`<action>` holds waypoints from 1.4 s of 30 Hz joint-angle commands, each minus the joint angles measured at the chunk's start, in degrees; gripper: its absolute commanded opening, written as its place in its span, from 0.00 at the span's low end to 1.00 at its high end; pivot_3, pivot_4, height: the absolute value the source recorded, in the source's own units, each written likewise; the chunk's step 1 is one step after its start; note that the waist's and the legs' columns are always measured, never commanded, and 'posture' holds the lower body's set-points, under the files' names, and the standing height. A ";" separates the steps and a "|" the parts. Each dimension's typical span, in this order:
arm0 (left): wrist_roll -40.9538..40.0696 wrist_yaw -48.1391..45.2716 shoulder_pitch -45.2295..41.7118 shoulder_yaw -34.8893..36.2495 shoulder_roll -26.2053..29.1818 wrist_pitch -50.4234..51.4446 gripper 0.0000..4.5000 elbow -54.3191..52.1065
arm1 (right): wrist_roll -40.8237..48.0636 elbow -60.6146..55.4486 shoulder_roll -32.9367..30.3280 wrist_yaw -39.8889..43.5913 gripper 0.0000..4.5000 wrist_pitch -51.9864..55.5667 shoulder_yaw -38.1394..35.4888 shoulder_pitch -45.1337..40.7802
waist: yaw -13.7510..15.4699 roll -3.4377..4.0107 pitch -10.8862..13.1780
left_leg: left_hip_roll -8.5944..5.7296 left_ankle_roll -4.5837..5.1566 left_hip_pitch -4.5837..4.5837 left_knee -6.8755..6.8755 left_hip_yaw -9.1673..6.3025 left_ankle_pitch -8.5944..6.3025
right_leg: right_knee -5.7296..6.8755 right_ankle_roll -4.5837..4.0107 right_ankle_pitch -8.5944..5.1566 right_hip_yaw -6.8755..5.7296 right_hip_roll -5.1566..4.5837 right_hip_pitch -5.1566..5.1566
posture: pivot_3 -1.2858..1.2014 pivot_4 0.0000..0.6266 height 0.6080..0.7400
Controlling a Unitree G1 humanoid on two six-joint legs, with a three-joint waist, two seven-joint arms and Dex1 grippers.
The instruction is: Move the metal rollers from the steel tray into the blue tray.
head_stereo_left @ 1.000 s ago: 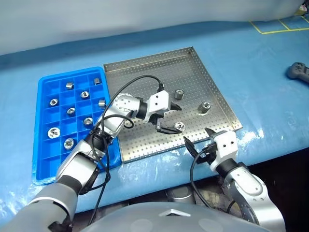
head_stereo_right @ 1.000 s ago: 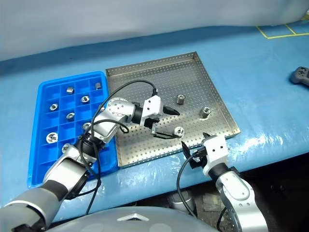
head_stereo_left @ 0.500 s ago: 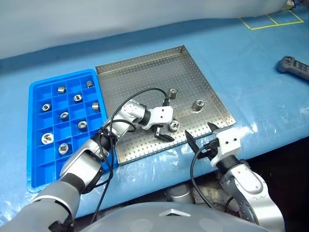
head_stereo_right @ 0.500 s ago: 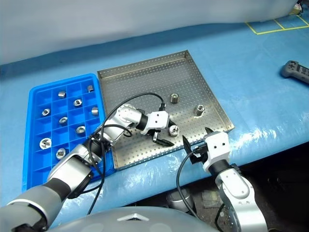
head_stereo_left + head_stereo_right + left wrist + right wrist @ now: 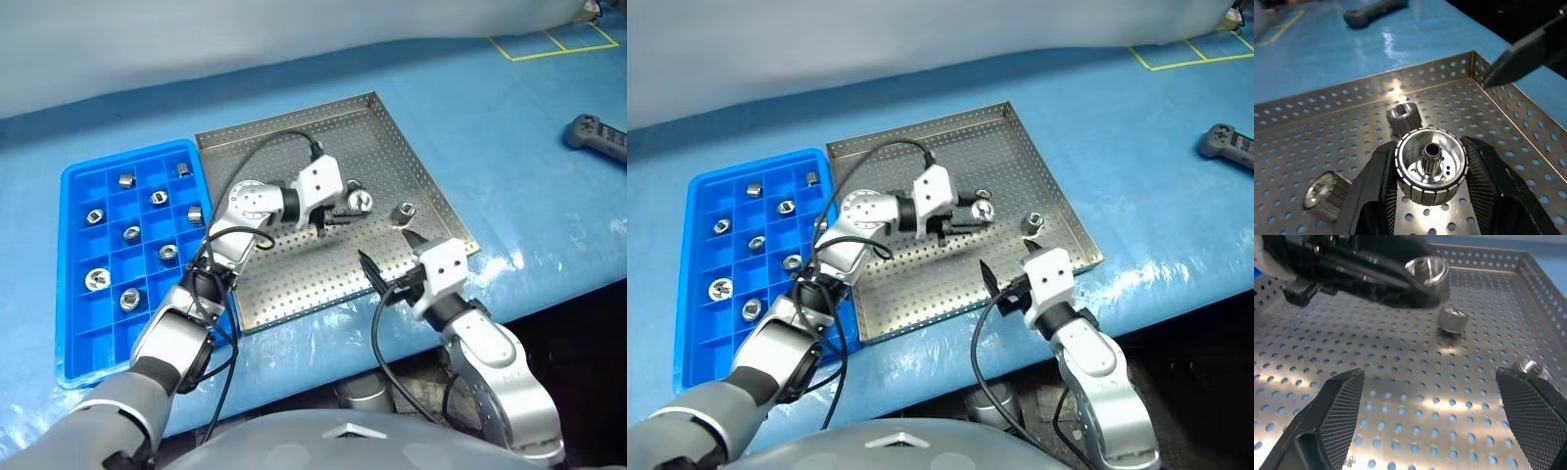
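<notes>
One roller (image 5: 1431, 165) has just been clamped by the left gripper (image 5: 345, 204) and lifted off the steel tray (image 5: 294, 284), so next it gets carried to the blue tray (image 5: 78, 323). Two rollers are left on the steel. The right gripper (image 5: 1442, 417) is held wide open, empty.

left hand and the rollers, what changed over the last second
The left hand closed on a roller near the front of the steel tray and lifted it off the floor. The right hand, open, moved in over the tray's front edge. The two other rollers in the steel tray and those in the blue tray stayed put.
</notes>
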 commanded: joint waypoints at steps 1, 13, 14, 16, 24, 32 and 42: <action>-2.33 7.41 4.29 7.84 2.52 5.66 0.37 -14.59 | 1.12 1.03 0.26 2.27 1.00 0.45 2.87 -6.32 | 0.24 0.03 0.00 | 0.04 0.00 0.02 -0.01 0.00 0.00 | 0.02 -0.01 0.01 0.01 0.02 0.00 | 0.42 0.24 1.00; 2.01 30.78 30.98 22.89 5.80 24.23 0.37 -54.16 | 2.07 19.95 6.40 14.21 1.00 -4.18 15.80 -31.46 | 8.54 -0.03 0.03 | 0.03 -0.01 0.03 0.01 -0.11 0.02 | 0.05 -0.03 0.03 -0.13 -0.03 0.00 | 0.52 0.24 1.00; 2.70 31.56 33.82 22.92 6.13 25.71 0.37 -56.82 | 1.95 21.66 6.95 15.33 1.00 -5.21 16.63 -32.93 | 9.67 -0.03 0.02 | 0.03 -0.01 0.02 0.00 -0.11 0.02 | 0.04 -0.03 0.03 -0.14 -0.04 0.00 | 0.53 0.24 1.00; 3.59 33.52 37.79 23.02 6.03 28.63 0.37 -60.80 | 1.58 24.31 7.71 16.98 1.00 -6.88 17.68 -34.89 | 12.03 -0.04 0.03 | 0.01 -0.02 0.01 0.00 -0.12 0.02 | 0.03 -0.04 0.03 -0.22 -0.09 0.00 | 0.54 0.24 1.00; 10.31 46.29 51.31 22.64 -1.22 32.33 0.37 -68.38 | 1.75 32.83 11.42 23.31 1.00 -12.08 20.95 -40.60 | 16.54 -0.07 0.02 | 0.01 -0.13 0.08 -0.01 -0.18 0.09 | 0.09 -0.10 0.07 -0.34 -0.11 0.04 | 0.59 0.24 1.00; 14.71 54.63 60.07 17.34 -9.43 31.36 0.37 -68.25 | 1.72 35.86 13.44 26.45 1.00 -14.29 22.07 -42.02 | 18.21 -0.08 0.01 | 0.02 -0.16 0.06 -0.05 -0.24 0.10 | 0.07 -0.14 0.08 -0.41 -0.10 0.03 | 0.61 0.24 1.00; 21.11 63.11 64.56 11.08 -15.34 31.79 0.37 -66.67 | 1.95 33.26 13.00 25.85 1.00 -13.11 20.92 -39.70 | 18.35 -0.08 0.01 | 0.02 -0.16 0.04 -0.09 -0.24 0.10 | 0.03 -0.17 0.06 -0.41 -0.09 0.00 | 0.59 0.24 1.00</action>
